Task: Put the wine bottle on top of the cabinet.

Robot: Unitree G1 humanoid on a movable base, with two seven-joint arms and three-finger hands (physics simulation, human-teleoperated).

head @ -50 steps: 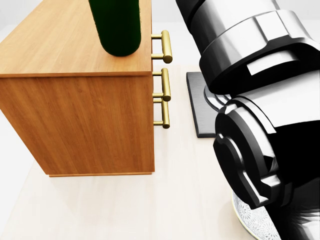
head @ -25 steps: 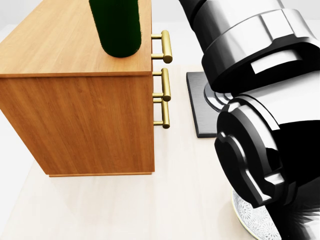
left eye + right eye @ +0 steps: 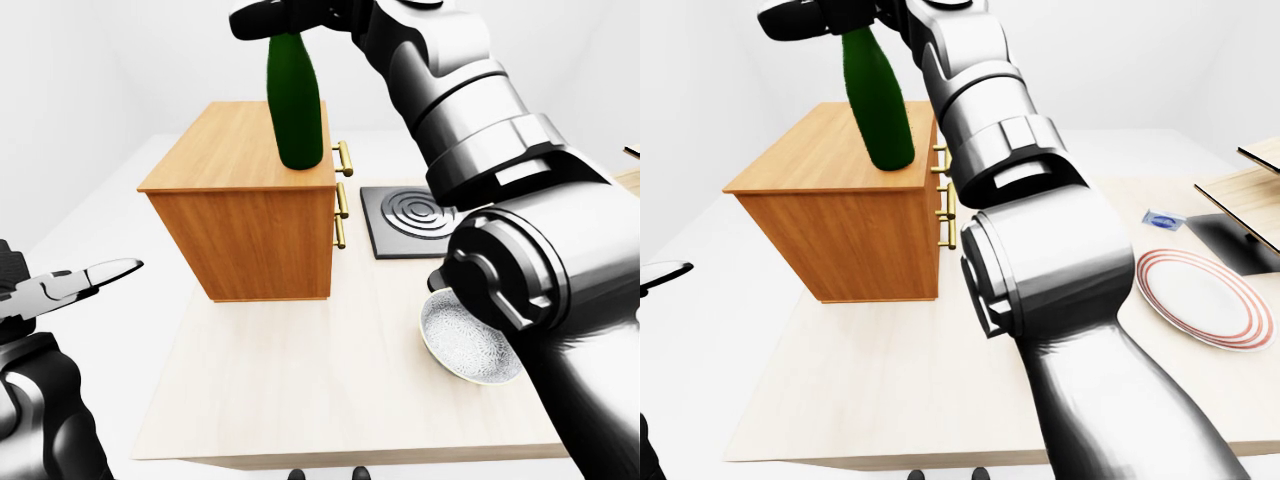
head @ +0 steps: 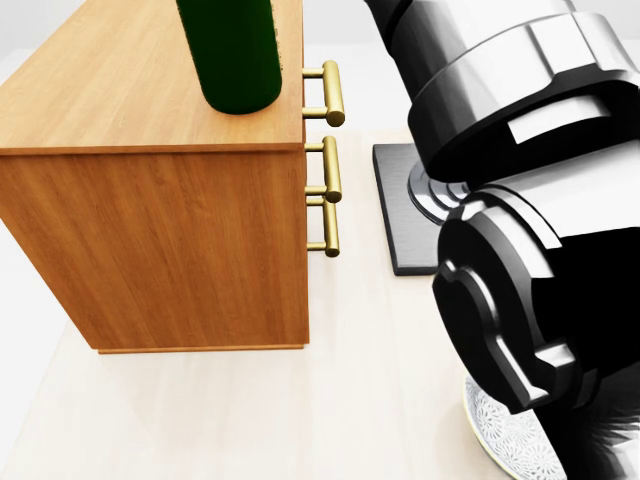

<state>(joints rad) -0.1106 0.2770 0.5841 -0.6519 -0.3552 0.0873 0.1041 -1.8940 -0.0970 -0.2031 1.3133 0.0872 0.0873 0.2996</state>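
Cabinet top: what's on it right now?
Only the wine bottle stands on the cabinet, near its right edge above the handles. The right hand covers the bottle's top, so its grip can't be judged.

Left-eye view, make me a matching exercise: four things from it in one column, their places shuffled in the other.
1. dark green wine bottle
2. patterned white bowl
3. dark square burner plate
4. left hand

A. left edge of view
B. right of the wooden cabinet, close to it
C. bottom right, partly behind the arm
D. on the cabinet top

Pairs: 1-D, 2-C, 3-B, 4-A
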